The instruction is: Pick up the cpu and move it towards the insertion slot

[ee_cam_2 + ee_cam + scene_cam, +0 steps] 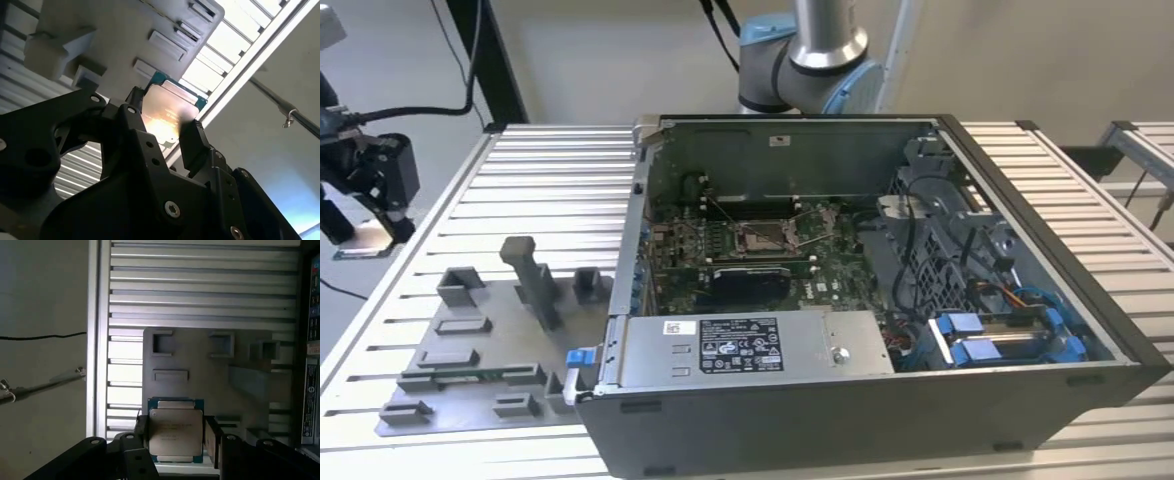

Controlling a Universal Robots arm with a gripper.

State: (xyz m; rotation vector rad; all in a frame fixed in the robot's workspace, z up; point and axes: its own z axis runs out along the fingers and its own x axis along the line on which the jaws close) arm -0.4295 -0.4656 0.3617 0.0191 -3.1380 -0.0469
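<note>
Your gripper (175, 441) is clamped on the cpu (176, 424), a finger on each of two opposite edges, and the chip's metal face shows in both wrist views. In the exterior view you have it held by the worktop's (547, 180) edge on the exterior view's left, near the grey fixture plate (460, 395). It is well apart from the insertion slot (761, 237), which sits on the green board (834, 278) inside the open case (854, 425).
</note>
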